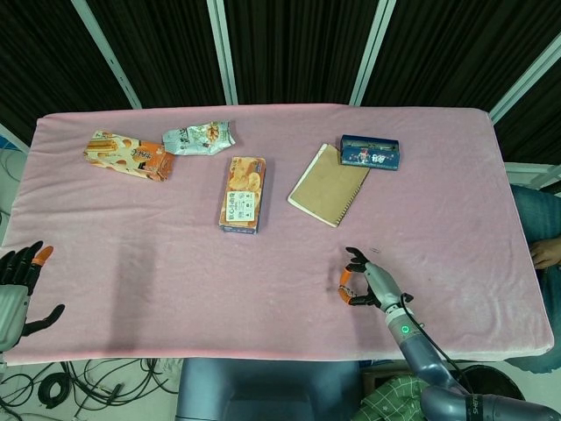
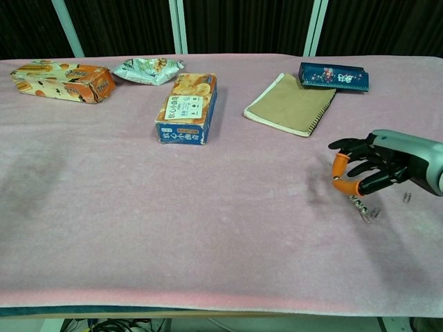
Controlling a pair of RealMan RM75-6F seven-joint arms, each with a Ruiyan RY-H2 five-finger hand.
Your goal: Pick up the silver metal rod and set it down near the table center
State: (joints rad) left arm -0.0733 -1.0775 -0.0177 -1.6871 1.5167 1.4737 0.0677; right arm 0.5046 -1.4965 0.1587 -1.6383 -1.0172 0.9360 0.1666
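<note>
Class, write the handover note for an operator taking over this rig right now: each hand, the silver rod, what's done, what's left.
Right hand: pinches the silver metal rod at its fingertips, low over the pink table, right of center. I cannot tell whether the rod's lower end touches the cloth.
Left hand: open, holds nothing, at the table's near left edge.
Small metal bits lie on the cloth beside the right hand.
Done: rod grasped.
Left: carry it toward the table center, set it down, release.
</note>
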